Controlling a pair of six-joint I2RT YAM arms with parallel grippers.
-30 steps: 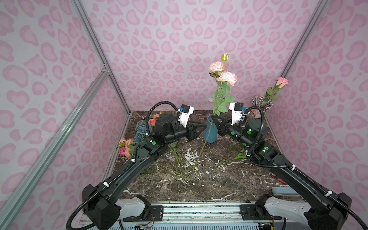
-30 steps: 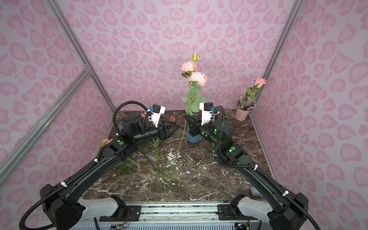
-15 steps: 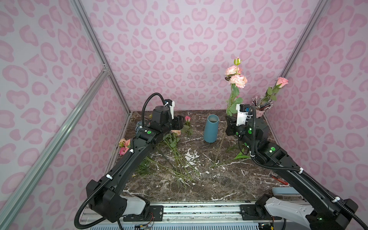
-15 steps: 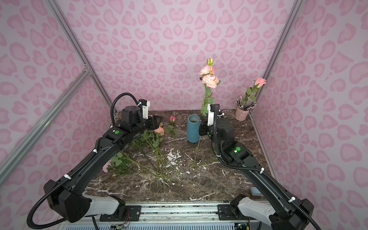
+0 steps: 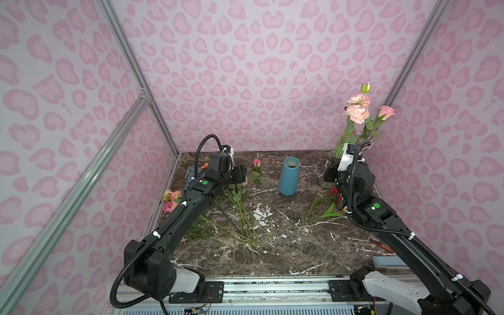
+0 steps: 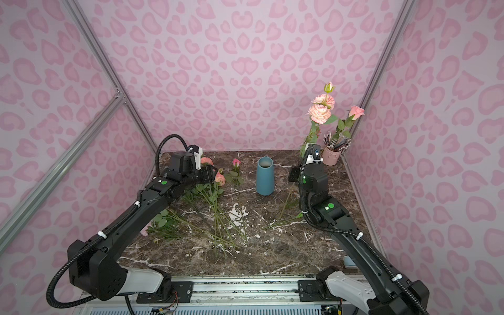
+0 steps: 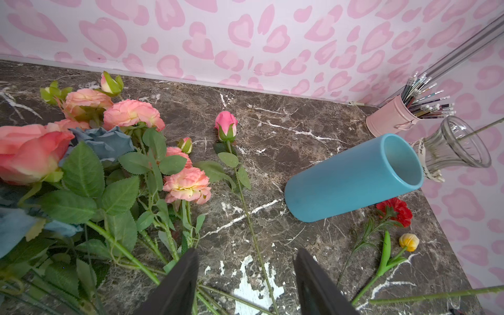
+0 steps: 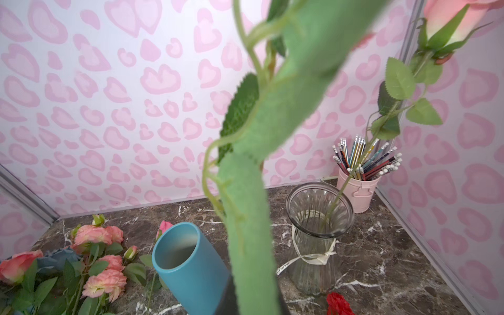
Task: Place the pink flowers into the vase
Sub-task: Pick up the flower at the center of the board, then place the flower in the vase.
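pink flowers [image 7: 131, 114] by left wall [image 5: 81, 163], left fingers [image 7: 177, 283] open, right fingers [image 8: 225, 302] gripping 1 stem [image 5: 350, 126] near glass vase [image 8: 313, 261]

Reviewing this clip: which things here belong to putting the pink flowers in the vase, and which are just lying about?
Belongs to the job:
- pink flowers lying in a pile
- ruffled pink stem, held aloft
- glass vase, with a pink rose in it

Lying about:
- blue vase, apparently
- blue hydrangea
- red bloom
- yellow tulip
- pink pencil cup

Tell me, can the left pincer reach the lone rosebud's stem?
Probably yes: the left pincer is open and the rosebud's stem lies uncovered just ahead, beside the flower pile.
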